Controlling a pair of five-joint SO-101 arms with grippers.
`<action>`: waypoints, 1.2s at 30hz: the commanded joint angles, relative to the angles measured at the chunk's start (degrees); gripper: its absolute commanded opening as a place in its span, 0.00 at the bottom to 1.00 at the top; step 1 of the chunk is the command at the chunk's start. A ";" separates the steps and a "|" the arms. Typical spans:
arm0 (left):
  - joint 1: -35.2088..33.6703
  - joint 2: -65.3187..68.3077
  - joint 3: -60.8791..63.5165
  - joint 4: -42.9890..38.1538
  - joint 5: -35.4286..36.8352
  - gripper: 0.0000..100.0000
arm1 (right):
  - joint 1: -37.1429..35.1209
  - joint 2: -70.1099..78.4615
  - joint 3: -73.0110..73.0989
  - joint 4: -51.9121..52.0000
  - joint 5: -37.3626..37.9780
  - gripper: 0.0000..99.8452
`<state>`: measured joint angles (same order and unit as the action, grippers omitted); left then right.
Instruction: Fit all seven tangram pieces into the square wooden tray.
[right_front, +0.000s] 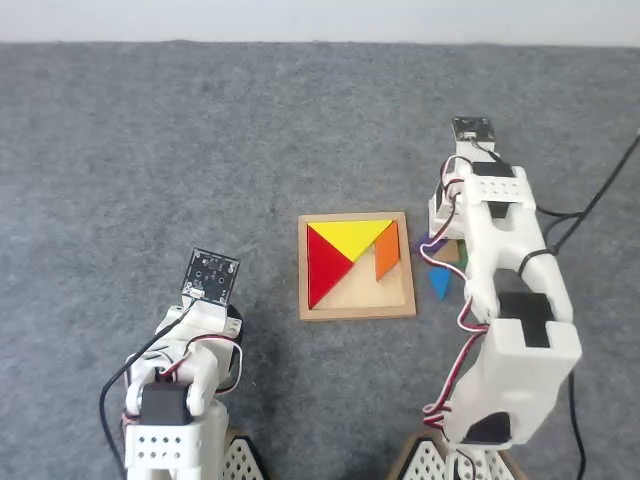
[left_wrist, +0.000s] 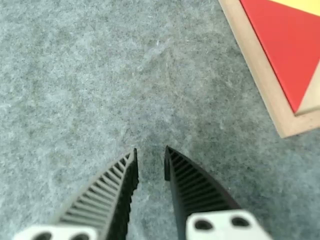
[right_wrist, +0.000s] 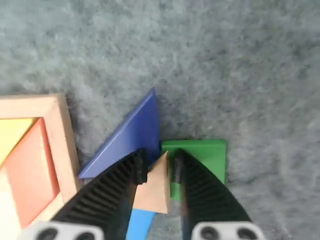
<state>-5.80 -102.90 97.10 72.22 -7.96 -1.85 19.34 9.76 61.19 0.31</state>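
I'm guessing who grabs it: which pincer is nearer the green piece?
Right. The right pincer, slightly open over a tan triangle, is beside the green piece; the left pincer is beyond the tray.

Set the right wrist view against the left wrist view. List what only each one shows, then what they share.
Right wrist only: the right gripper slightly open over a tan triangle, a dark blue triangle, green square and light blue piece beside it, and the orange piece. Left wrist only: the left gripper, slightly open over bare carpet, and the red triangle. Both: the wooden tray rim, the yellow piece and grey carpet.
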 joint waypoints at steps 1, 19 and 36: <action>-0.09 -1.23 -0.66 0.18 -0.62 0.09 | -0.13 0.22 -0.18 1.63 -0.79 0.07; -0.09 -1.23 -0.66 0.18 -0.62 0.09 | -2.68 -25.45 18.64 -2.42 -2.81 0.11; -0.09 -1.23 -0.66 0.18 -0.62 0.09 | -4.79 -14.64 20.04 -9.89 -5.71 0.21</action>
<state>-5.80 -102.90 97.10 72.22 -7.96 -6.51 3.96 31.74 52.48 -4.70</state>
